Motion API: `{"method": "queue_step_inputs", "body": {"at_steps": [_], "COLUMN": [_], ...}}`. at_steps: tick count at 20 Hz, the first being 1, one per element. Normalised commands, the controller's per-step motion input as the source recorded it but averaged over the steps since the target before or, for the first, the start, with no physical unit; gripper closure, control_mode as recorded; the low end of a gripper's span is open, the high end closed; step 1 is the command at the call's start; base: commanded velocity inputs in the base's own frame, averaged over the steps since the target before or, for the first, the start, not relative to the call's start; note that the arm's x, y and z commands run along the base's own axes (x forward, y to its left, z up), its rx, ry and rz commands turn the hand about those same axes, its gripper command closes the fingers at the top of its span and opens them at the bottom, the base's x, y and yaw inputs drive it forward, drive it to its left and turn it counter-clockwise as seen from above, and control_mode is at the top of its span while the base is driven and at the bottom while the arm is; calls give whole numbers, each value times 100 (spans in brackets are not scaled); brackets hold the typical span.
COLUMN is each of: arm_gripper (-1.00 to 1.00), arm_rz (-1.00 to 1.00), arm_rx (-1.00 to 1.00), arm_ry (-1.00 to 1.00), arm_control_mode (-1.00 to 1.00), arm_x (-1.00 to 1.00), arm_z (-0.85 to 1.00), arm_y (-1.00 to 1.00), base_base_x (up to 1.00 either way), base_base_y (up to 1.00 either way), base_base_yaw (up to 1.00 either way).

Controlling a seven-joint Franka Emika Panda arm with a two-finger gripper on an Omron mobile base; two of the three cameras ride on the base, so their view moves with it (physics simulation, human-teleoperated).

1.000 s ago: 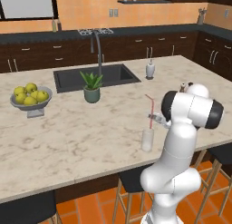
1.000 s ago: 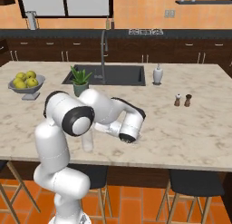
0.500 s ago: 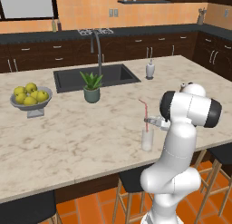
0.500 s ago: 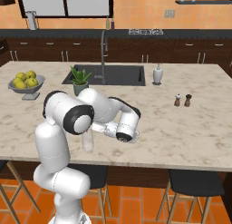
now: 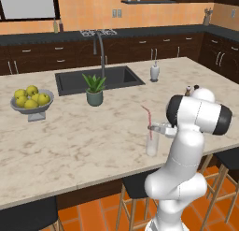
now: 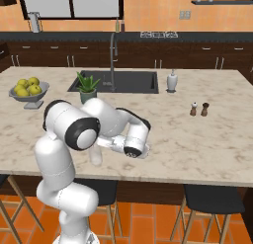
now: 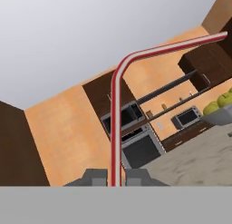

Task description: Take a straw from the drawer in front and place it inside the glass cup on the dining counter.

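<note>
On the left of the marble bench (image 5: 70,146), a grey bowl of yellow-green fruit (image 5: 31,102) stood well apart from the rest. Further right and farther back, a dark sink (image 5: 99,79) with a tall grey faucet (image 5: 100,50) was set into the slab, and a small potted succulent (image 5: 94,90) sat on the marble just in front of the basin. A white soap dispenser (image 5: 154,71) stood beside the sink's right corner.

Nearer the front edge, right of the plant, the glass cup (image 5: 151,142) stood upright on the bench. The straw (image 5: 149,116), striped red and white, ran up out of it with its bent tip leaning left, well above the rim. In the left base view the claw (image 5: 159,128) reached in from the right at about the cup's rim, and the white arm (image 5: 193,132) rose behind it.

In the hand view the two dark fingertips (image 7: 96,176) stood close on either side of the straw's shaft, so the claw was clamped together on the straw, whose bend swept off to the right above.

From the right base view the cup (image 6: 95,155) showed just left of the arm's wrist, only its top hidden by the white links. A salt and pepper pair (image 6: 199,109) stood far right on the marble, well apart from the cup.
</note>
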Motion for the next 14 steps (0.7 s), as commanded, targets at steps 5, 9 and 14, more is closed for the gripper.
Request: {"method": "queue_step_inputs", "body": {"at_steps": [5,9,14], "arm_gripper": [-100,-100,-100], "arm_rz": [0,0,1], "arm_rx": [-1,-4,-1], "arm_ry": [0,0,-3], "arm_control_mode": [-100,-100,-100], "arm_x": [-5,0,-1], "arm_z": [-18,-8,-10], "arm_y": [-14,-8,-17], "base_base_x": [0,0,0], "base_base_y": [0,0,0], "base_base_yaw": [0,0,0]}}
